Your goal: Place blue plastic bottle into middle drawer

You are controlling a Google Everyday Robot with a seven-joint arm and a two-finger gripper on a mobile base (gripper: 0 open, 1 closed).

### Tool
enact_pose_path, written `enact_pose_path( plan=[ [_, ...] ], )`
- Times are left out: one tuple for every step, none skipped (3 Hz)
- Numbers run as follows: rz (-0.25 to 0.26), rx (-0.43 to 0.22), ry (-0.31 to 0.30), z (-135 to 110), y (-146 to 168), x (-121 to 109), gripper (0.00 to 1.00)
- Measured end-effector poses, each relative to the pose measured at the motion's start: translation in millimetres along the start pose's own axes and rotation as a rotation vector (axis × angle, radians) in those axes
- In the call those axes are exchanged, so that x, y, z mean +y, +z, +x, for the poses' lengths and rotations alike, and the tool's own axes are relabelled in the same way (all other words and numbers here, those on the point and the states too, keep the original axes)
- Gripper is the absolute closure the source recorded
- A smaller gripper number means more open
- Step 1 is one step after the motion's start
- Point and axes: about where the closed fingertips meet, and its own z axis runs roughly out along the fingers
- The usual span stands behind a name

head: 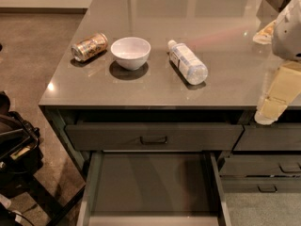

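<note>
- The middle drawer is seen pulled out nearest the camera, its flat grey floor bare, below a shut drawer front with a small dark handle.
- The gripper is found at the right edge of the view, hanging at the front lip of the countertop. It is fully open. The bottle is not held by it.
- The blue plastic bottle is laid on its side on the countertop, to the gripper's left and a little farther back, well apart from it.
- Its long axis is set on a diagonal, with the white cap turned to the far left and the base to the near right. A reach leftward and away would be needed, probably with the grasp taken across that axis.
- A white bowl and then a gold-brown can are placed farther left, off the likely path.
</note>
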Motion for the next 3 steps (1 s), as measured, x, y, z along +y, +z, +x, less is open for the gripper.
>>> enact_pose_path(
  plan=[
    [0.0,0.0,0.0,0,0,0,0.0],
    [0.023,-0.007,0.02,-2,-2,-6,0.0],
    [0.082,-0.037,0.058,-22,4,-46,0.0]
  ],
)
